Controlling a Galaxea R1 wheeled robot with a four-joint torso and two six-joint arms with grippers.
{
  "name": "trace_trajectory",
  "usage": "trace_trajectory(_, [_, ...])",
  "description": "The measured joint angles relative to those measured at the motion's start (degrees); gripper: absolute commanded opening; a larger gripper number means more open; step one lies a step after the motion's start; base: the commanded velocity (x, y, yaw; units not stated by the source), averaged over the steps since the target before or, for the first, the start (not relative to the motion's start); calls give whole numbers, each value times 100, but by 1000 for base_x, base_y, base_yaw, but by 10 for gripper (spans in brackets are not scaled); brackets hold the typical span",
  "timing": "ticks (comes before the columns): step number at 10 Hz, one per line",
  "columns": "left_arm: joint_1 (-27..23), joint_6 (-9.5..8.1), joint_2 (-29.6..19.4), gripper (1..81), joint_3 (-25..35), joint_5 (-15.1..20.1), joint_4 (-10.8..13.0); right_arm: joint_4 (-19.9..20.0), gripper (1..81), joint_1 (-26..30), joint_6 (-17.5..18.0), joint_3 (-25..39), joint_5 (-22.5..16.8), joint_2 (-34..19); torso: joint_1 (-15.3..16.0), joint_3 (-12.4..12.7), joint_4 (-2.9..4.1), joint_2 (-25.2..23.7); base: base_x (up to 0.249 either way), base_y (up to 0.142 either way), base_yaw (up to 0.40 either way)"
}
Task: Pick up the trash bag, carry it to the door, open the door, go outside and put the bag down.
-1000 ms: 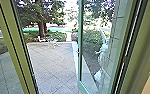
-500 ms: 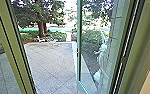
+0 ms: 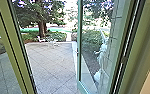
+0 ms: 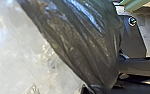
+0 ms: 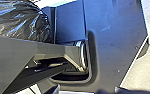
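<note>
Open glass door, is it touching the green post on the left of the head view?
Apart. The head view shows paving in the gap between the open glass door and the green post.

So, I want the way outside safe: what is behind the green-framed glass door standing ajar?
Through the glass door, leafy green bushes and a pale paved strip show. Whatever lies directly behind its opaque green frame is covered.
</note>
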Motion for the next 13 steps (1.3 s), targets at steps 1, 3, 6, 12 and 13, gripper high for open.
trace_trajectory(1, [0, 0, -2, 10, -17, 0, 0, -27, 811, 0, 5, 0, 2, 2, 0, 0, 0, 0, 0, 0, 0])
trace_trajectory(3, [28, -2, 0, 10, -17, 6, 0, -49, 811, -26, 11, 0, 10, 2, -4, 0, 0, -2, 74, 0, 0])
trace_trajectory(6, [-13, -2, 0, 10, -17, 6, 0, -73, 811, -45, 6, 0, 11, 0, -6, 2, 0, -4, 77, 0, 0])
trace_trajectory(12, [13, -2, 0, 10, -17, 2, 0, -68, 811, -63, 30, 0, 11, 0, -9, 2, 0, -6, 86, 0, 0])
trace_trajectory(13, [15, -2, 0, 10, -15, 2, 0, -68, 811, -66, 30, 0, 11, 0, -9, 2, 0, -6, 94, 0, 0])
